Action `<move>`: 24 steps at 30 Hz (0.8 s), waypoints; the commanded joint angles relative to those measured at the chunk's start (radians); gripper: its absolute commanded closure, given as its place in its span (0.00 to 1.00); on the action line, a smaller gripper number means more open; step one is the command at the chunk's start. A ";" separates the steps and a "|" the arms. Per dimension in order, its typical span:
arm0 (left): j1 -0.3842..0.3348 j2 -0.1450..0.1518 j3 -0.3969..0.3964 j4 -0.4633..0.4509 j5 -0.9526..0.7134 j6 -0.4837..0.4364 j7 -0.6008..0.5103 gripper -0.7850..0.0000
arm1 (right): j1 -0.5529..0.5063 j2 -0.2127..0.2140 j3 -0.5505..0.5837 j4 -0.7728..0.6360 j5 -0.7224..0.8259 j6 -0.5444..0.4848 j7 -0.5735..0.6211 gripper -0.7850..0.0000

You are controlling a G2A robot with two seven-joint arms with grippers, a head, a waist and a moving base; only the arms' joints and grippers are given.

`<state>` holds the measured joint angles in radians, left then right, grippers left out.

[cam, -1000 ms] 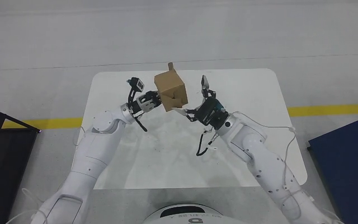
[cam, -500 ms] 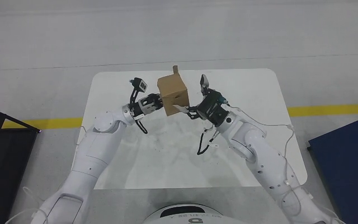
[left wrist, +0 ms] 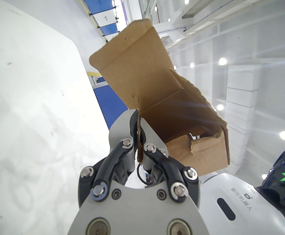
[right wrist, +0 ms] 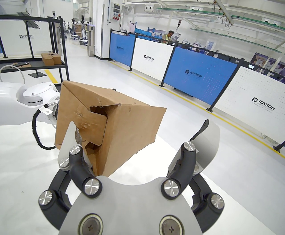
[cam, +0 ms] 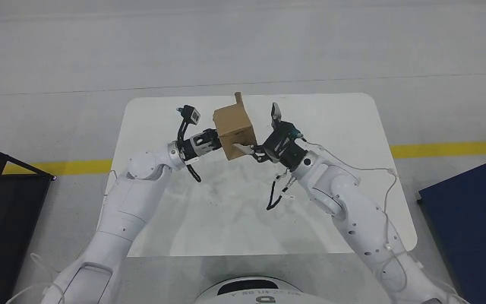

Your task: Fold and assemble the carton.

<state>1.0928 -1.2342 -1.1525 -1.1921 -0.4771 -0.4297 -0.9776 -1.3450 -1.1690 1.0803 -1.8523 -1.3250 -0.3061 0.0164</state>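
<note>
Carton [cam: 234,131] in air above bench [cam: 342,205], far-middle. Left claw [left wrist: 138,131] pinches thin wall edge. Right claw [right wrist: 137,133] spread wide, one finger against loose end flaps. Risk: hard push twists carton from pinch, crumples flap.

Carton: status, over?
Left gripper shut on carton wall. Right gripper open, around its corner. Carton aloft, one flap up. Nothing blocking.

This was a factory hall or industrial test floor: blue and white partition panels [right wrist: 200,77] lined an aisle, a yellow line [cam: 440,149] ran across the pale floor [cam: 228,45], a black metal rack [right wrist: 63,49] held cardboard boxes [right wrist: 50,58], and what looked like cable trays [right wrist: 200,13] hung overhead.
</note>
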 commanded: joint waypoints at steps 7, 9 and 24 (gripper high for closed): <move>0.005 0.003 0.007 -0.013 0.059 0.002 0.027 1.00 | 0.002 -0.004 -0.003 0.003 0.000 0.000 0.036 0.00; 0.006 0.003 0.007 -0.014 0.059 0.003 0.028 1.00 | 0.003 -0.004 -0.003 0.004 0.000 -0.001 0.043 0.00; 0.008 0.007 0.007 -0.022 0.078 -0.005 0.039 1.00 | -0.004 -0.008 0.011 0.000 -0.006 0.009 0.082 0.00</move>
<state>1.1010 -1.2279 -1.1456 -1.2131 -0.4041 -0.4354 -0.9402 -1.3483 -1.1764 1.0893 -1.8515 -1.3304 -0.2988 0.0936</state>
